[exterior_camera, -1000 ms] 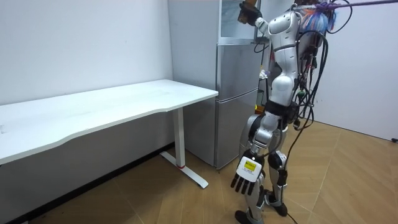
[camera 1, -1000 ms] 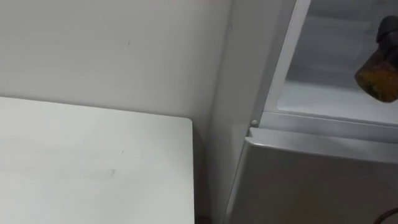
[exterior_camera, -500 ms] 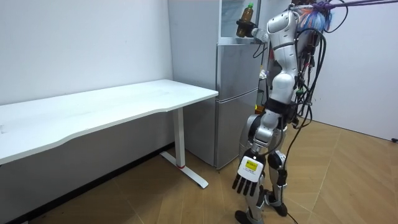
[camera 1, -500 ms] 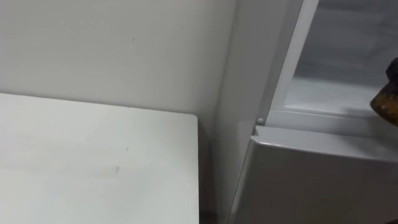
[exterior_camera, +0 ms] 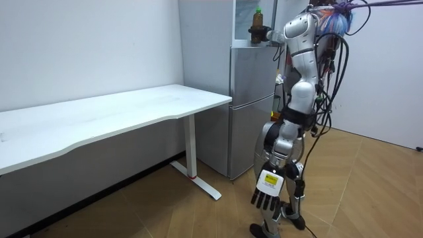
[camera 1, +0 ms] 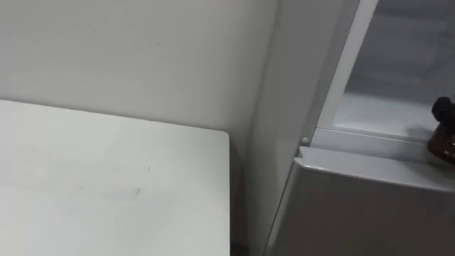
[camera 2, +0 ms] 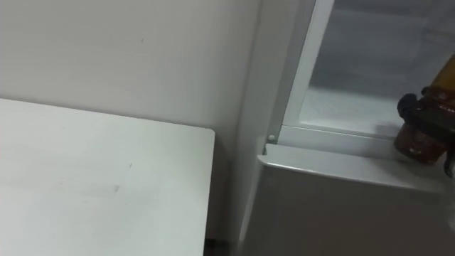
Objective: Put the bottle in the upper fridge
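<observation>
Standing upright on the wood floor (exterior_camera: 370,192), close against the front of the fridge (exterior_camera: 250,106), right arm raised to its open upper compartment (camera 2: 355,64). Right hand (camera 2: 412,108) at the compartment's front edge, dark fingers (camera 1: 442,109) curled round the bottle (camera 2: 419,142), gripping it low on its body. Bottle upright: long axis vertical, green cap straight up above the fingers, amber base straight down below them. Base right at the pale ledge on the compartment's threshold, a faint shadow beside it; touching or just clear, impossible to tell. So: at the mouth of the upper compartment, not deep inside, with the pale interior reaching back beyond the fingers. Directly beneath the fingers, the closed grey lower door (camera 2: 341,206). Well off to the left of the fingers and lower down, the white tabletop (camera 1: 106,185), its corner near the fridge's side, plain wall (camera 1: 142,57) behind it. Left hand (exterior_camera: 264,196) hanging low beside the knee, far below the raised fingers, its own fingers straight and loose, holding nothing.
</observation>
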You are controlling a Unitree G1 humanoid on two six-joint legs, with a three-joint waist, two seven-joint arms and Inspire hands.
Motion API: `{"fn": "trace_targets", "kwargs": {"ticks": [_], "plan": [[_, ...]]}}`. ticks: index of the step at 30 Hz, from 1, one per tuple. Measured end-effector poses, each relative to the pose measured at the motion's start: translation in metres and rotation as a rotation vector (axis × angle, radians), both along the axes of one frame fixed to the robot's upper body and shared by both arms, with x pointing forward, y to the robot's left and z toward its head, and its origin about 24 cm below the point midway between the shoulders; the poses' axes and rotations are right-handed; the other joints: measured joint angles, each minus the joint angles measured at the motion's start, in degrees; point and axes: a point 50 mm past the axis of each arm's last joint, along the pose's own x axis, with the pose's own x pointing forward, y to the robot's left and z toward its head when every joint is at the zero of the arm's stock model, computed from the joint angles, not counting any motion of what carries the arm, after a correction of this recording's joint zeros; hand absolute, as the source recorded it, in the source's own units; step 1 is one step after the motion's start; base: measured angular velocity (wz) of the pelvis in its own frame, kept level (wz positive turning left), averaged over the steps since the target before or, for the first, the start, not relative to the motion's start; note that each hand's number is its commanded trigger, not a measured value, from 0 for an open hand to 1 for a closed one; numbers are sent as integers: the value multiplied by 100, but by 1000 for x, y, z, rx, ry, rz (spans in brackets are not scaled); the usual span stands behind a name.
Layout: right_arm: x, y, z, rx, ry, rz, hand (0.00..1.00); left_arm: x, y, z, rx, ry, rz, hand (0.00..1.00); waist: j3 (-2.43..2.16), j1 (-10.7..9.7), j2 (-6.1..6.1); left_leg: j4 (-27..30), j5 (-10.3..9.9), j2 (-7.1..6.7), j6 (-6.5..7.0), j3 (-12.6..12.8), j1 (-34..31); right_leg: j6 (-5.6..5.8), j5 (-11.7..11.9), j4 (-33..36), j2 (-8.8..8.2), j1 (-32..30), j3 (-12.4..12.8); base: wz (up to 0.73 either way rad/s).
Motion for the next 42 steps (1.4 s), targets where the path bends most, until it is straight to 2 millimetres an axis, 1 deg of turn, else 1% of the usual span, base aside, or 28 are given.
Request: {"fn": "trace_targets", "kwargs": {"ticks": [2, 5, 10, 12, 16, 19, 21, 23, 26, 29, 37, 42], "plan": [[0, 0, -1, -11, 8, -2, 100, 0, 0, 0, 1, 1, 0, 0, 8, 29, 13, -21, -2, 1, 0, -30, -15, 0, 0, -2, 2, 1, -19, 6], [0, -2, -2, -62, 27, -11, 100, -2, 0, 0, 6, 6, 3, 0, 7, 38, 24, 1, 5, 0, -7, -94, -56, 0, 0, -3, 6, -7, -65, 6], [-1, -4, -3, -105, 47, -42, 100, -11, 0, 1, 6, 25, 9, 0, -12, 123, 12, -2, 10, 1, -11, -80, -50, -1, 0, 4, 6, -12, -82, 0], [-2, -5, -2, -101, 46, -65, 100, -16, 1, 3, 9, 34, 11, 0, -33, 147, 4, 12, 10, 1, -11, -96, -55, -1, 0, 15, 7, -36, -81, 0], [1, -3, 3, -100, 33, -90, 100, -24, 1, 4, 11, 52, 13, 0, -37, 148, 20, 66, 10, 3, -10, -107, -67, -1, 0, 19, 6, -40, -88, 0], [3, -1, 10, -97, 18, -104, 100, -24, 3, 5, 17, 47, 24, 0, -55, 102, 46, 104, 10, 4, -10, -128, -125, -1, 0, 30, 1, -66, -150, 8], [4, -3, 21, -101, -5, -118, 100, -24, 5, 6, 23, 41, 30, 0, -71, 87, 79, 94, 10, 3, -10, -148, -143, -2, -2, 79, -15, -79, -219, 7], [5, -3, 31, -106, -32, -127, 100, -24, 5, 6, 23, 42, 30, 0, -76, 100, 101, 94, 10, 4, -10, -154, -132, -1, -3, 105, -20, -73, -238, 0], [9, 0, 45, -102, -75, -134, 100, -24, 5, 6, 22, 42, 30, 0, -74, 104, 99, 95, 10, 4, -10, -165, -104, -1, -3, 105, -20, -43, -254, 1], [11, 4, 51, -109, -90, -123, 100, -24, 5, 6, 22, 42, 30, 0, -69, 88, 80, 94, 9, 3, -10, -187, -90, -1, -4, 103, -19, -8, -264, 5], [12, 7, 50, -120, -85, -110, 100, -24, 5, 6, 22, 43, 30, 0, -59, 129, 95, 98, 10, -1, -12, -254, -89, 7, -9, 103, -20, 23, -359, 4], [12, 7, 49, -110, -83, -95, 100, -22, 5, 6, 24, 33, 27, 0, -52, 139, 105, 92, 10, -1, -12, -257, -95, 12, -13, 101, -20, 19, -366, 0]]}}
